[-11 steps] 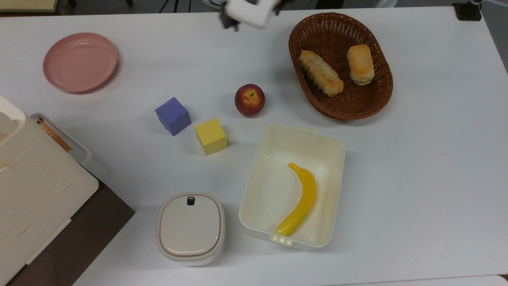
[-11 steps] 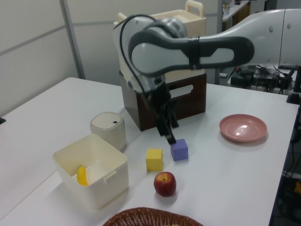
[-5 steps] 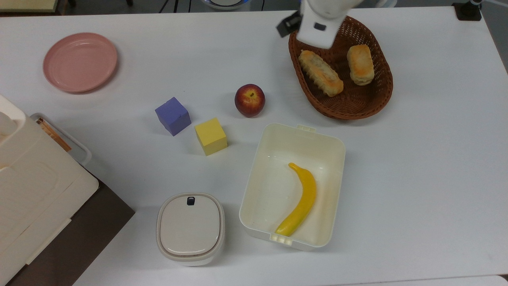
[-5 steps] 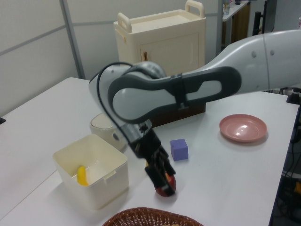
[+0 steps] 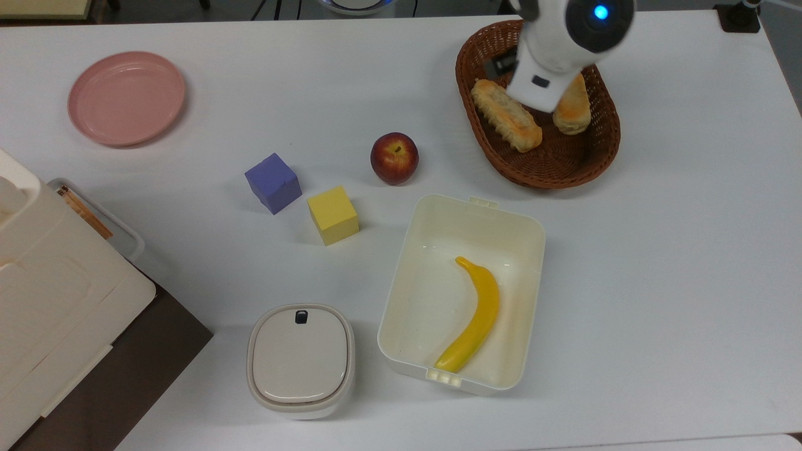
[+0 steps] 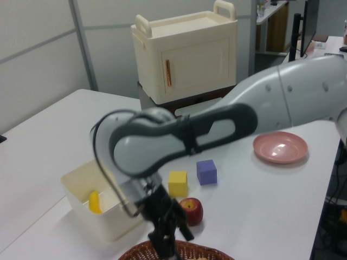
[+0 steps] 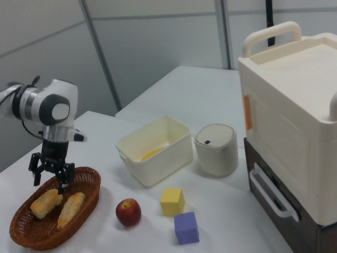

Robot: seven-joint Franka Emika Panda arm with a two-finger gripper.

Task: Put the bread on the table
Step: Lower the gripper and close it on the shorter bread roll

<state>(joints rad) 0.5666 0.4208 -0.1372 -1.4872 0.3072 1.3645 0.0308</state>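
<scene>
Brown wicker sits closest in the right view: the basket (image 7: 50, 240) at the front corner of the table (image 7: 226, 221), with two baked things lying side by side inside it. The bread (image 7: 45, 203) is the shorter, plumper one on the right view's left, with a gap between it and the longer ridged loaf (image 7: 70, 210) beside it. Just past the basket's far rim hangs the gripper (image 7: 51, 176), fingers spread wide and holding nothing, pointing down over the far end of the basket. From the top view the arm covers part of the bread (image 5: 573, 118), so only its lower end shows.

The bread looks light and compact, probably with a little give. Its smooth toasted top may be slippery, so the pale flat sides seem the better hold, pinched across the short width near the middle. The loaf lies close on one side, leaving a gap for a finger there. Farther back stand the apple (image 7: 128, 212) and the cream tub (image 7: 163, 158).
</scene>
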